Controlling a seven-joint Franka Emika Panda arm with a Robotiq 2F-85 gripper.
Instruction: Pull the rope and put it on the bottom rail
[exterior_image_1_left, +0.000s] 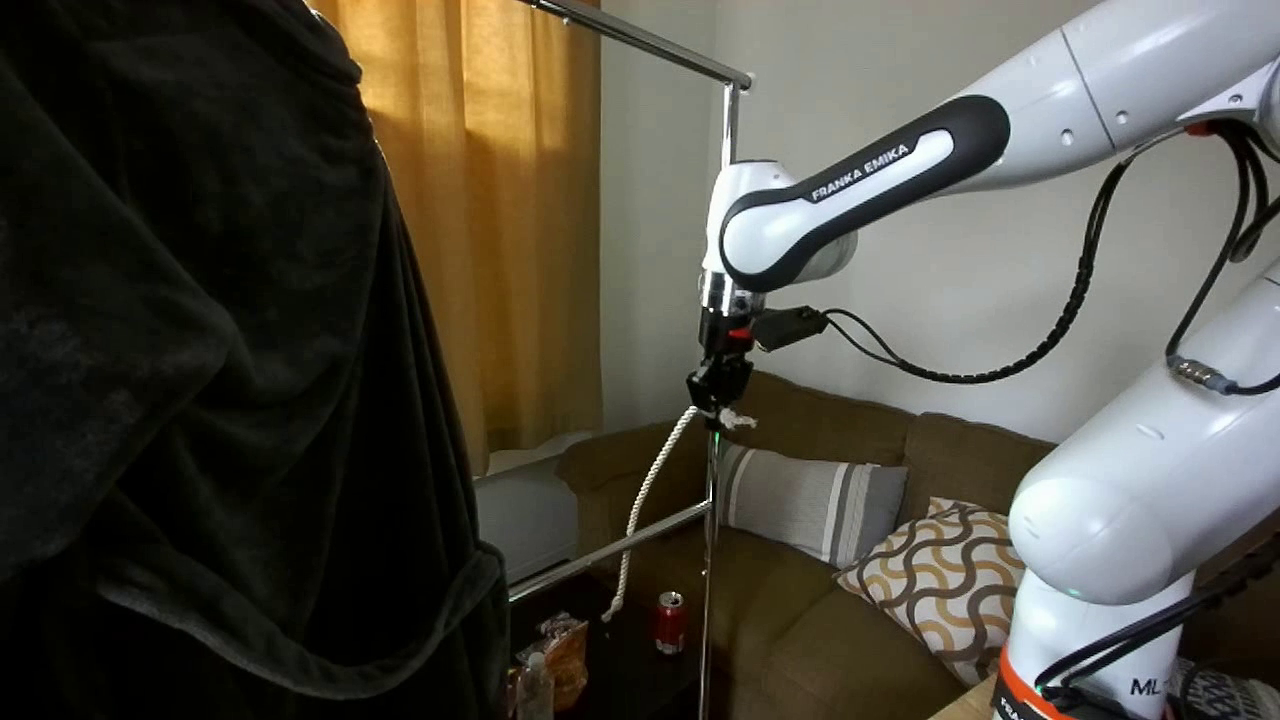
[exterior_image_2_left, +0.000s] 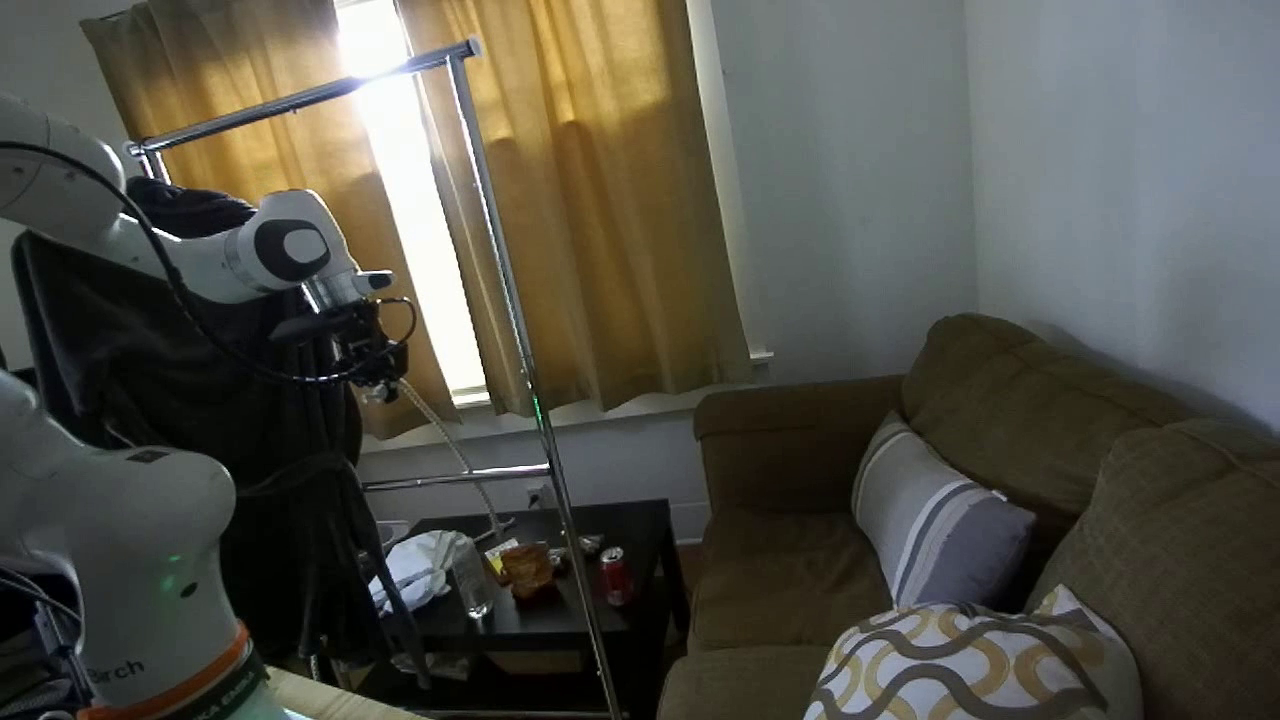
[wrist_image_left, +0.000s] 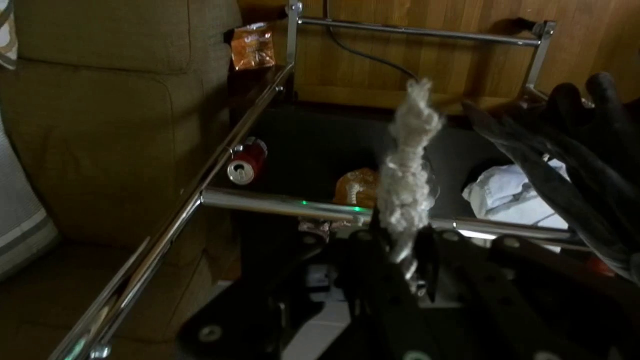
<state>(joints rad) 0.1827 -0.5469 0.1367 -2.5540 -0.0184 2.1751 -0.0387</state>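
Black cloth (exterior_image_1_left: 230, 350) hangs toward the left end of the rail (exterior_image_1_left: 580, 567) and hides that end from you in both exterior views. Behind the rail you see a mustard curtain (exterior_image_1_left: 530, 250). Below the rail, an orange packet (exterior_image_1_left: 570, 660) lies on a dark surface (exterior_image_1_left: 645, 672). Your white rope (exterior_image_1_left: 655, 467) slants across the rail in both exterior views, its tail hanging lower; whether the two touch, you cannot tell. Also below the rail stands a red can (exterior_image_1_left: 670, 625), its label too blurred to read. Higher than the rail, your fingers (wrist_image_left: 428, 255) pinch the rope near its frayed tip, which the wrist view shows poking out between them. Right of the rail, a striped pillow (exterior_image_1_left: 800, 495) and a wavy-patterned pillow (exterior_image_1_left: 945, 575) rest on a brown sofa (exterior_image_1_left: 790, 630). Farther right of the rail comes your arm (exterior_image_1_left: 900, 165), marked "FRANKA EMIKA", its base (exterior_image_1_left: 1085, 640) showing "ML"; in an exterior view the base lettering (exterior_image_2_left: 117, 670) seems to read "Birch".
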